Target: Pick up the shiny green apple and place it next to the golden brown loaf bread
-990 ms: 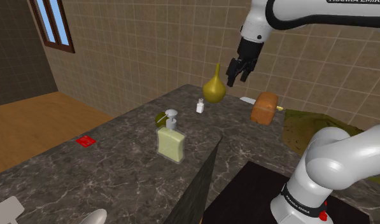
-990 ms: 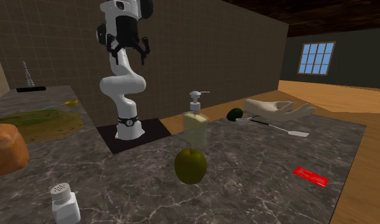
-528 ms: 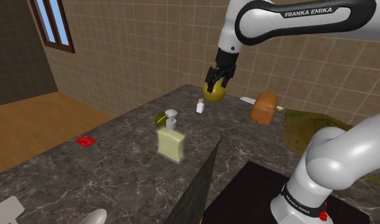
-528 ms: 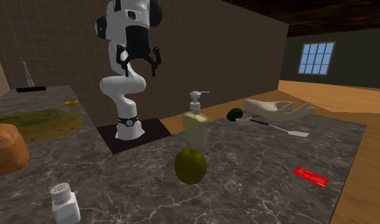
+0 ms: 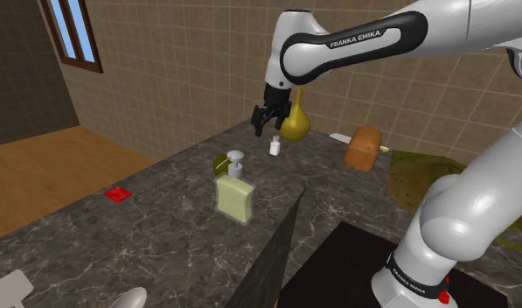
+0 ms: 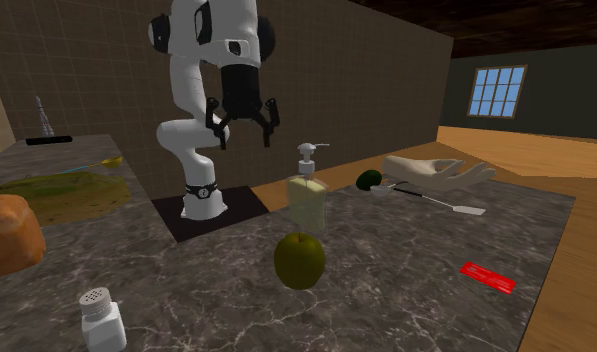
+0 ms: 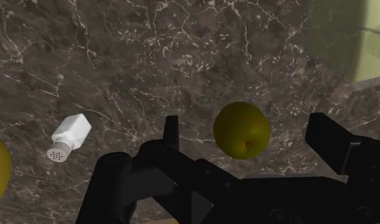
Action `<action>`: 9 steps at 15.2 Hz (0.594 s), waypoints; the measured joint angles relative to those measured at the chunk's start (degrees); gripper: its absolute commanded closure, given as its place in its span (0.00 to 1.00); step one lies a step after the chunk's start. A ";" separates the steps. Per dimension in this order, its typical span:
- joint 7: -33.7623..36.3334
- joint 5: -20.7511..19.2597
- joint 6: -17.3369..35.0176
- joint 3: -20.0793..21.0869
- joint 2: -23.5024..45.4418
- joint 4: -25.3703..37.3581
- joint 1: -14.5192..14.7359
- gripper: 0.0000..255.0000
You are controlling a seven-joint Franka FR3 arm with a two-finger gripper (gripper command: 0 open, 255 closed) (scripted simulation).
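Observation:
A green apple rests on the dark marble counter, just in front of the soap dispenser in the second exterior view. From the shoulder view the apple peeks out behind that dispenser. The brown loaf lies further back toward the tiled wall, also seen as the loaf at the second exterior view's left edge. My gripper hangs open in the air above the salt shaker, well above the counter. Through the wrist camera the apple lies far below, between the spread fingers of the gripper; nothing is held.
A soap dispenser stands beside the apple. A white salt shaker and a yellow vase stand near the wall. A green cloth lies past the loaf. A red card, spatula and avocado sit elsewhere on the counter.
The arm has swung toward the shoulder view's left and lower, from above the loaf, past the vase, to over the shaker. The fingers have stayed open.

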 measured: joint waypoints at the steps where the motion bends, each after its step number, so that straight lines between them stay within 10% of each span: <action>1: 0.44 -0.18 0.91 0.32 1.89 1.03 0.07 0.00; 9: 2.91 -2.73 6.64 1.57 19.08 12.70 0.48 0.00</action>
